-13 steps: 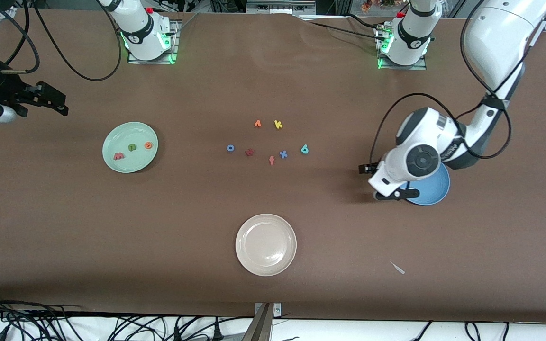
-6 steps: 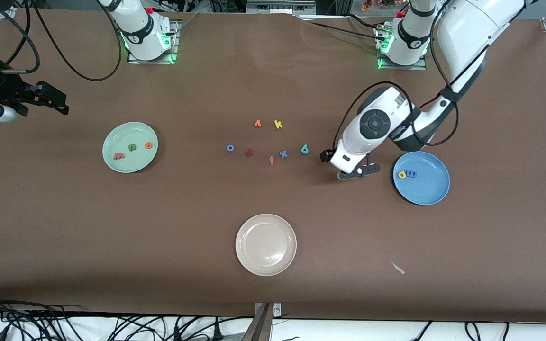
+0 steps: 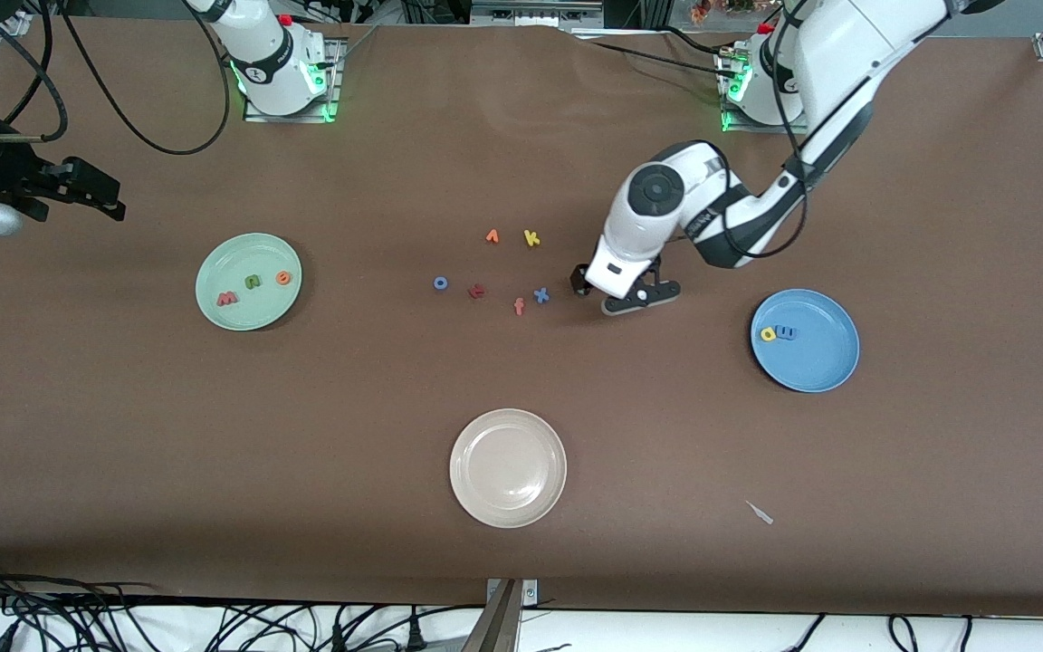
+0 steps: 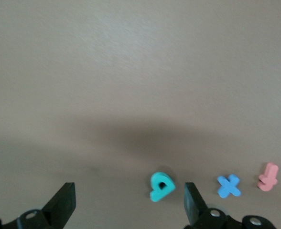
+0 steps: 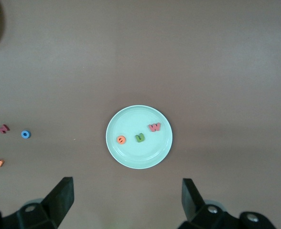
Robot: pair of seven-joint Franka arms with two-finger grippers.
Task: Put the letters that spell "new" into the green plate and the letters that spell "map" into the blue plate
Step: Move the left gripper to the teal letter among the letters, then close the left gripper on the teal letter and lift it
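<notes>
The green plate (image 3: 254, 249) holds the salmon w (image 3: 227, 298), green n (image 3: 253, 282) and orange e (image 3: 282, 278). The right wrist view shows the same green plate (image 5: 140, 117) with these three letters in it. The blue plate (image 3: 816, 362) holds the yellow a (image 3: 768, 334) and blue m (image 3: 786, 332). My left gripper (image 3: 610, 290) hangs open over the teal p (image 4: 162, 186). The p lies on the table between its fingers, close to one fingertip (image 4: 190, 200), and is hidden in the front view. My right gripper (image 3: 87, 193) waits open over bare table at the right arm's end.
Loose letters lie mid-table: an orange one (image 3: 492, 236), yellow k (image 3: 531, 238), blue o (image 3: 440, 282), a dark red one (image 3: 476, 291), pink f (image 3: 519, 307) and blue x (image 3: 540, 294). A cream plate (image 3: 508, 467) sits nearer the front camera, and a small pale scrap (image 3: 760, 512) toward the left arm's end.
My left arm has swung from over the blue plate toward the middle letters and now covers the teal p. The a and m in the blue plate came into view. The right arm barely moved.
</notes>
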